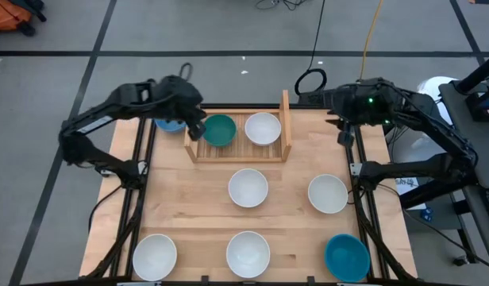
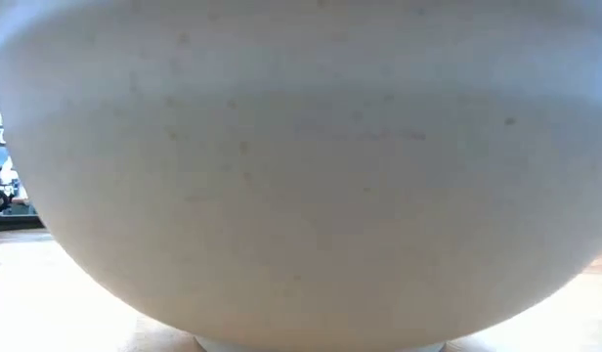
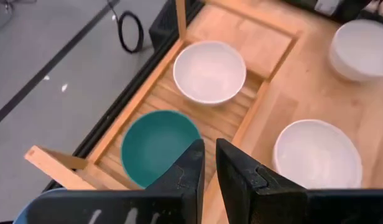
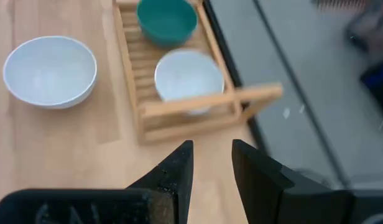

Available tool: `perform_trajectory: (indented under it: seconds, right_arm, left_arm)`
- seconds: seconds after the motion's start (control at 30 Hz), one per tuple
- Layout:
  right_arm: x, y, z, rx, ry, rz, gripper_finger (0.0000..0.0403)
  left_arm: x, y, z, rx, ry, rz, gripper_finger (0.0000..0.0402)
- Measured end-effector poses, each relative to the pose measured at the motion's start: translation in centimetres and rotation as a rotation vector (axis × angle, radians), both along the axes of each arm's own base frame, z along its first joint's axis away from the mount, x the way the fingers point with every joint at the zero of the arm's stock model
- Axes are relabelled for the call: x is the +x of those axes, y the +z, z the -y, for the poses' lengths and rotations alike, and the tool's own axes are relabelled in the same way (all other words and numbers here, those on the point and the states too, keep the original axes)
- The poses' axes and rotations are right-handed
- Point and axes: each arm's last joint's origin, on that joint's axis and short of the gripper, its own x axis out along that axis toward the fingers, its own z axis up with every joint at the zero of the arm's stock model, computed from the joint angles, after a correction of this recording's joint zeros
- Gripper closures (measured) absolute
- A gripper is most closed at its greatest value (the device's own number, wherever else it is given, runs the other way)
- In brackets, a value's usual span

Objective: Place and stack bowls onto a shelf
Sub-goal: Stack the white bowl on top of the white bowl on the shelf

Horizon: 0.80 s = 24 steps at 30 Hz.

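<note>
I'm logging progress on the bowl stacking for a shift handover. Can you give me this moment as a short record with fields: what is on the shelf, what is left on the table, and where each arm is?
shelf: wooden rack at the table's far edge
on shelf: teal bowl and white bowl, side by side, not stacked
on table: four white bowls, blue bowl at the near right corner
behind left arm: another blue bowl, partly hidden
left gripper: over the shelf's left end, jaws slightly apart, empty
right gripper: right of the shelf, jaws apart, empty

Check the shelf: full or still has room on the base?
Full at base level. The shelf holds a teal bowl and a white bowl side by side, filling its base. Neither has another bowl stacked in it.
</note>
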Motion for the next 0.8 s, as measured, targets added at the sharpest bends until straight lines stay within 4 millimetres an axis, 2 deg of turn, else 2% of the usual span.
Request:
perform_trajectory:
  seconds: [0.37,0.6,0.8]
  right_arm:
    - [-1.6,-2.0,-1.2,0.351,-0.116,-0.213,0.0298]
    - [-0.4,-2.4,-1.0,0.462,-0.049,-0.217,0.0298]
    - [1.1,-2.8,-1.3,0.469,0.008,-0.271,0.0298]
  left_arm:
    - [-4.6,2.7,1.9,-0.009,0.022,0.152,0.0355]
    - [-6.1,3.4,2.7,-0.004,0.003,0.196,0.0355]
    - [-6.4,3.4,3.2,-0.009,-0.018,0.184,0.0355]
